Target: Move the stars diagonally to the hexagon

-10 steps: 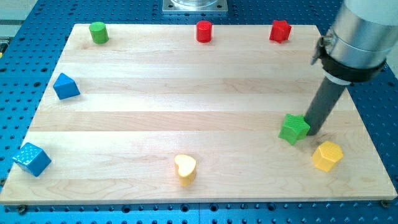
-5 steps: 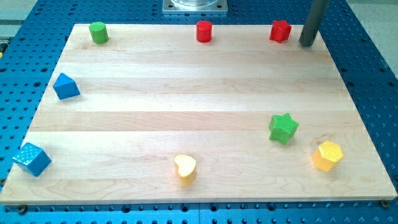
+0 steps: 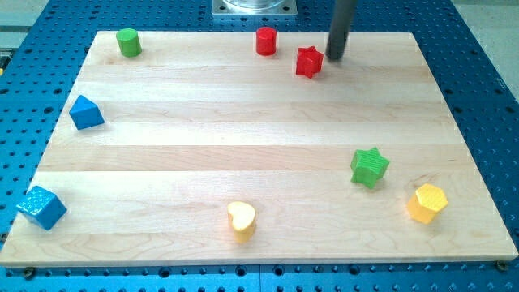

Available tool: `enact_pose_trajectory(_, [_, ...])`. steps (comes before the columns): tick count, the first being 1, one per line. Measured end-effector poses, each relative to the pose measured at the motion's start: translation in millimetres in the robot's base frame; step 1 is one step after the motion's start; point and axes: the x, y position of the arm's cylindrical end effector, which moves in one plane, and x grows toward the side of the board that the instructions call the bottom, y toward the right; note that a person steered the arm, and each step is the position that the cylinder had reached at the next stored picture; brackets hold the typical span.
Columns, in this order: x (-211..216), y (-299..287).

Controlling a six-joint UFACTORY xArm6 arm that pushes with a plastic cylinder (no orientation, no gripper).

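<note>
A red star [image 3: 309,62] lies near the view's top, right of the red cylinder [image 3: 266,40]. My tip [image 3: 334,57] stands just right of the red star, close to or touching its right side. A green star [image 3: 370,167] lies at the lower right, up and left of the yellow hexagon [image 3: 426,203], a short gap between them.
A green cylinder [image 3: 128,41] stands at the top left. A blue triangular block [image 3: 85,112] lies at the left edge and a blue cube [image 3: 40,207] at the bottom left corner. A yellow heart [image 3: 242,220] lies at the bottom middle.
My tip left the green star, went to the top right beside the red star, then moved left and pushed the red star left and slightly down. The green star shifted a little left.
</note>
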Motion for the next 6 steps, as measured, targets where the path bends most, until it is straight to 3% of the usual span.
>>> enact_pose_trajectory(1, [57,-44])
enact_pose_trajectory(2, [145,5])
enact_pose_trajectory(3, [114,6])
enact_pose_trajectory(4, [67,-31])
enact_pose_trajectory(5, [80,-79])
enact_pose_trajectory(6, [144,-43])
